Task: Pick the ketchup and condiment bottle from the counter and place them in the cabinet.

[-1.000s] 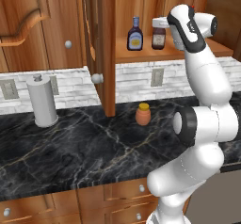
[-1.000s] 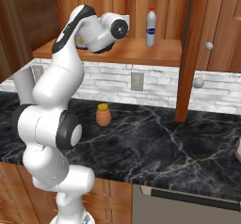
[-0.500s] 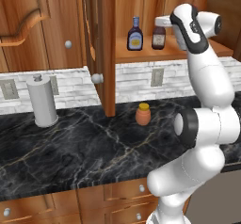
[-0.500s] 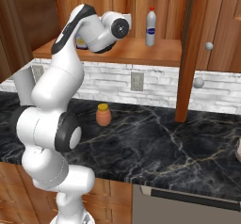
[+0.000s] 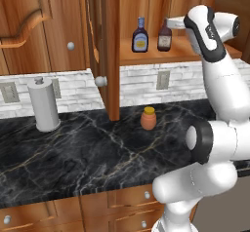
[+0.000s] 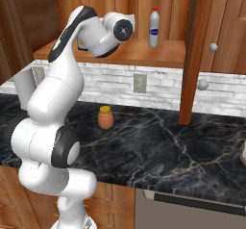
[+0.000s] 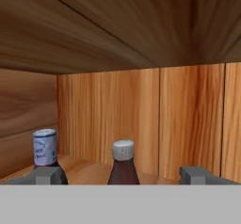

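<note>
I see the cabinet first, its door swung out toward me with the knob hanging over the desk, so the shelf is open to reach from the front. My arm rises past the shelf edge and bends in at the top, putting the hand level with the shelf, which is why the hand view looks straight at the back panel. Both task bottles stand upright on the shelf, near each other but apart: the condiment bottle to the left, the ketchup right of it, just ahead of the hand. In the hand view the ketchup's neck and cap sit between the two fingers, which are spread wide and touching nothing, so I read the bottle as released and the placing as good as done. A tall white bottle with a red cap stands further along the same shelf, well clear. On the desk below, an orange jar sits near the door's foot and a paper towel roll stands far to the left; neither is mine to move. Backing out, I'd mind the ketchup between the fingers and the open door beside my arm.
</note>
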